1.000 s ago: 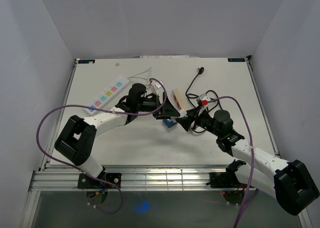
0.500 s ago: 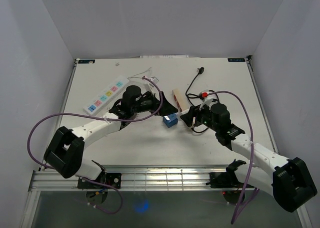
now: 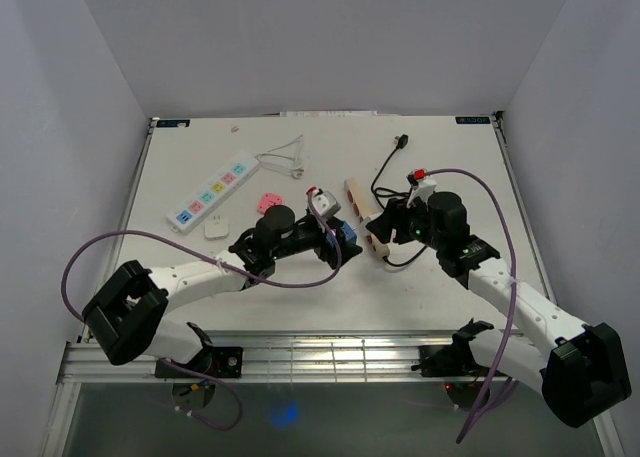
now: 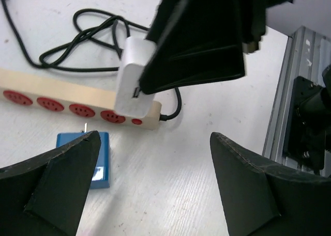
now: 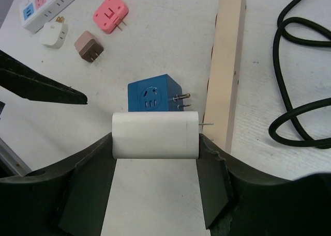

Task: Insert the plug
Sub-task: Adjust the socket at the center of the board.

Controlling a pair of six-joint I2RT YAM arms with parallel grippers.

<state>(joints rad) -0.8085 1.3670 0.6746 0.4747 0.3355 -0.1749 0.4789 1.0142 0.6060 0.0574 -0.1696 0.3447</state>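
Observation:
My right gripper (image 5: pixel 156 139) is shut on a white plug (image 5: pixel 155 127), its sides held between both fingers. The plug's thin metal prongs point at the socket face of the beige power strip (image 5: pixel 227 65), and their tips are still well above it. From the left wrist view the white plug (image 4: pixel 133 76) hangs over the strip's (image 4: pixel 51 89) cable end, beside the last red socket. My left gripper (image 4: pixel 155 138) is open and empty over a blue cube adapter (image 4: pixel 93 153). In the top view the left gripper (image 3: pixel 335 235) faces the right gripper (image 3: pixel 385 227).
The blue cube adapter (image 5: pixel 154 94) lies just left of the strip, prongs toward it. A pink plug (image 5: pixel 110 12), a brown plug (image 5: pixel 89 46), a small white plug (image 5: pixel 54 33) and a white power strip (image 3: pixel 213 190) lie at the far left. Black cable (image 5: pixel 300 65) loops right of the beige strip.
My left hand has turned in place, and its open gripper still sits by the blue cube. My right gripper has carried the white plug back to the beige strip's end.

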